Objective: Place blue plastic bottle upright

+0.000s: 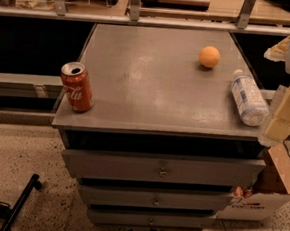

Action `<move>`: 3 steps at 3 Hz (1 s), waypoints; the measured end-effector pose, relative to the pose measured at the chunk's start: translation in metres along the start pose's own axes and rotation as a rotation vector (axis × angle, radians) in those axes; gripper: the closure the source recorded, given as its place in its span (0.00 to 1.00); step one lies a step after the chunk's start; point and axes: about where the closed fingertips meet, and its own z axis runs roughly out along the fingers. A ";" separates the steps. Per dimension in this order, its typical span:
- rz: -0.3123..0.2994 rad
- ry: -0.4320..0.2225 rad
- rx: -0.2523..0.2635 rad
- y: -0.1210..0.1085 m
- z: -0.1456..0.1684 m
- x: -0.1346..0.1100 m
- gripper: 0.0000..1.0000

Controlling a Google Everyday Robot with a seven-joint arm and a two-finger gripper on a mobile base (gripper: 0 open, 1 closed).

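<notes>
Status: blue plastic bottle (248,99) lies on side at right edge of table (152,88), white cap toward back, base toward front. Not upright.
Gripper (285,116) at right border of view, just beside bottle base; contact unclear. State of jaws: open.
Judged: nothing done; grasp, tilt up, set down all remain.
Coca-Cola can (77,87) stands front left, well apart; orange (209,57) near cap.

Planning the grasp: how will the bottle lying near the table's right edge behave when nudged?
Lying on its round side, the bottle will probably roll. Near the edge of the table, it could fall off. The pincer sits just right of it.
</notes>
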 end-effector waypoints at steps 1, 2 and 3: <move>0.000 0.000 0.000 0.000 0.000 0.000 0.00; 0.015 -0.005 0.015 -0.004 -0.002 0.001 0.00; 0.094 -0.005 0.048 -0.031 0.003 0.009 0.00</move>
